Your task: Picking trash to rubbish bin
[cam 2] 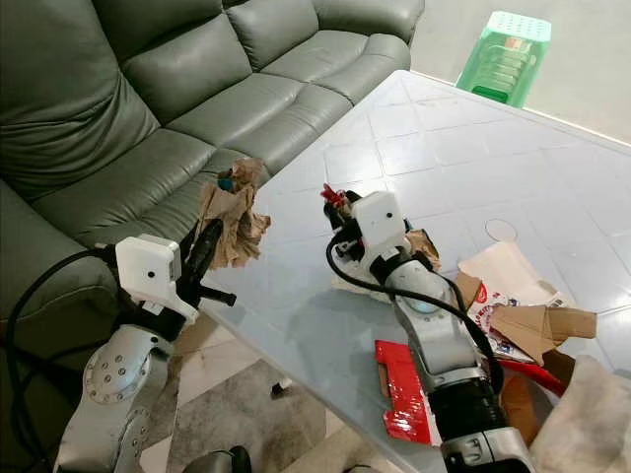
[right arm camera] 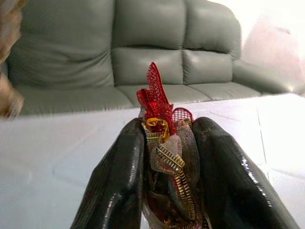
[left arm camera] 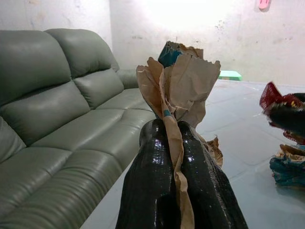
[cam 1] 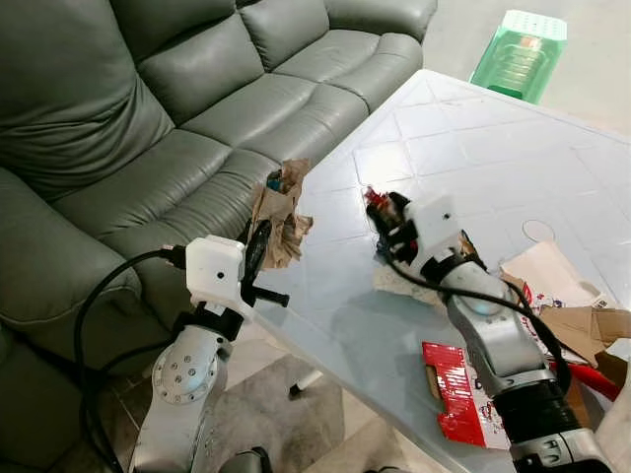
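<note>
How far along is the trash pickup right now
Partway. Both pickups look done: the left tool is shut on a crumpled brown paper bag, the right tool on a red mesh scrap. Nothing looks binned yet. Left on the white table: a red carton, torn cardboard and a crumpled wrapper.

The left gripper [cam 1: 258,246] is raised at the left, its fingers pressed together. The right gripper [cam 1: 380,212] reaches forward with its fingers also clamped.
</note>
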`<state>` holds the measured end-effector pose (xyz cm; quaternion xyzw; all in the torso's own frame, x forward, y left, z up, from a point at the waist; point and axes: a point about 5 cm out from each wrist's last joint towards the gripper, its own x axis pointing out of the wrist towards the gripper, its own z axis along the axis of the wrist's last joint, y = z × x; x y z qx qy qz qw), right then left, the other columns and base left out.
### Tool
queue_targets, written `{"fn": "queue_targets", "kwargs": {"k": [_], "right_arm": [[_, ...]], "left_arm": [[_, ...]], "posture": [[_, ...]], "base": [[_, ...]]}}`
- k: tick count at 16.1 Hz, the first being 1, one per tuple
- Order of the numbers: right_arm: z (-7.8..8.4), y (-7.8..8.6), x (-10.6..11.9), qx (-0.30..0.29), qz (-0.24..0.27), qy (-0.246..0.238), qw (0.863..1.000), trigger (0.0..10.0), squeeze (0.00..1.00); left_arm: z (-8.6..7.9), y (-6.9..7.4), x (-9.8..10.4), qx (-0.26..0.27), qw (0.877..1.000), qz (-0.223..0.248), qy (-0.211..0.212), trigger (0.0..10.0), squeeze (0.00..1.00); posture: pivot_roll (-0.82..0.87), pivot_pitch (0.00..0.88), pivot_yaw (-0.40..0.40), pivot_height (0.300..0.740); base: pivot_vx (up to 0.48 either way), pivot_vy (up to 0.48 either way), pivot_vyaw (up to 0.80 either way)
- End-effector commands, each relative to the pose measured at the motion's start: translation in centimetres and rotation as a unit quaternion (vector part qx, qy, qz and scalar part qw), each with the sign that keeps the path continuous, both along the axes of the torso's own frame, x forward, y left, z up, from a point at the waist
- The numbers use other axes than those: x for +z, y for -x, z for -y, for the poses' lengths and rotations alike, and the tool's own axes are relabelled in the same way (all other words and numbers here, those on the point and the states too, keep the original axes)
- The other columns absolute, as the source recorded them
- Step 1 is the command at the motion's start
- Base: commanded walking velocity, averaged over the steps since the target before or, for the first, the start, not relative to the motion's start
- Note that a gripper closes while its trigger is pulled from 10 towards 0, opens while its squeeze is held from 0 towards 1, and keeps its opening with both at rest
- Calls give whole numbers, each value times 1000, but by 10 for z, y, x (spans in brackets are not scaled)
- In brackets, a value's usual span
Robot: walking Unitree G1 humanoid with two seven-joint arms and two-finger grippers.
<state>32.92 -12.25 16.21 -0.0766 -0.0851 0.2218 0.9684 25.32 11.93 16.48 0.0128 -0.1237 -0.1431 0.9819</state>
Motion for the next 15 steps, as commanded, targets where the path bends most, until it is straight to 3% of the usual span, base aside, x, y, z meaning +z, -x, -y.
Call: {"fn": "queue_targets", "kwargs": {"k": [1,4,7,12,15], "right_arm": [[9,0,8,-25,-9,-52,998,0,0],[14,-2,16,-44,-18,-101,994,0,0],[23,-1,38,-81,3,-125,989,0,0],[31,12,37,-115,-12,-136,984,0,0],[40,14,34,-150,-28,-165,974,0,0]], "left_arm": [[1,-3,0,-1,1000,-8,11,0,0],[1,-5,0,-1,1000,-9,14,0,0],[-6,-7,0,50,999,-6,-2,0,0],[-11,-16,-17,72,991,-96,66,0,0],[-14,-27,-7,77,990,-89,82,0,0]], "posture": [[-2,107,-22,740],[-6,105,-19,740],[-16,105,-13,740],[-35,105,-2,740],[-30,99,9,740]], "base": [[0,0,0],[0,0,0],[0,0,0],[0,0,0],[0,0,0]]}}
